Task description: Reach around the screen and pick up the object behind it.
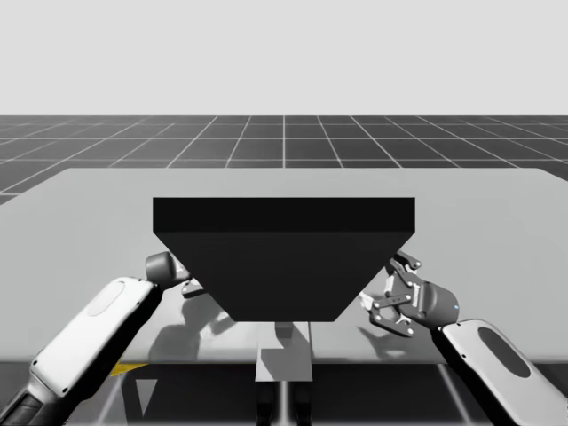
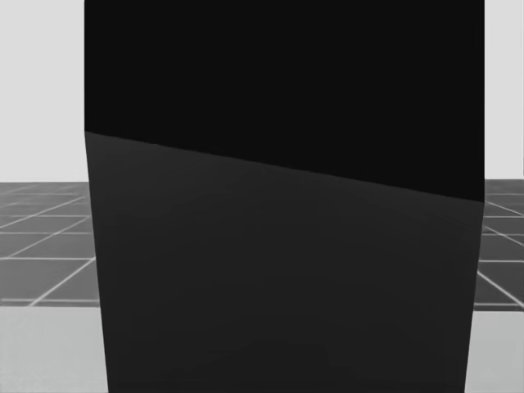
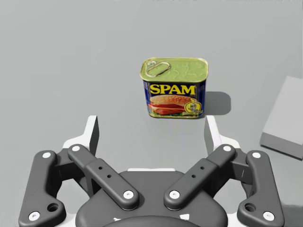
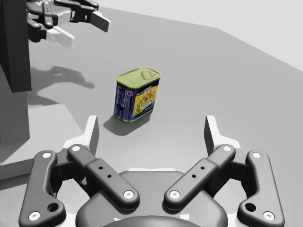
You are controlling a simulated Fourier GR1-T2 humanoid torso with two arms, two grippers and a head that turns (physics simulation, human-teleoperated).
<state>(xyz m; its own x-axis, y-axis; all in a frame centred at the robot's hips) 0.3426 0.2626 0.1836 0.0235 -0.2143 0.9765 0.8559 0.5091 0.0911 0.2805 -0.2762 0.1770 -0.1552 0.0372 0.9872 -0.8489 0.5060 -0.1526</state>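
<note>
A rectangular blue can with a yellow-green lid (image 3: pixel 175 87) stands upright on the grey table, just ahead of my open left gripper (image 3: pixel 151 130) and slightly toward its right finger. From my right wrist the same can (image 4: pixel 137 94) sits further ahead of my open right gripper (image 4: pixel 151 130), nearer its left finger. The black screen (image 1: pixel 284 257) hides the can in the high view and blocks the head view (image 2: pixel 286 205). My left gripper (image 1: pixel 188 286) is at the screen's left edge, my right gripper (image 1: pixel 395 297) at its right edge.
The screen stands on a grey foot (image 1: pixel 284 351) near the table's (image 1: pixel 89 204) front edge. The foot (image 3: pixel 284 118) lies beside my left gripper. In the right wrist view the screen (image 4: pixel 14 47) and its foot (image 4: pixel 38 127) flank the can, with my left gripper (image 4: pixel 83 29) beyond.
</note>
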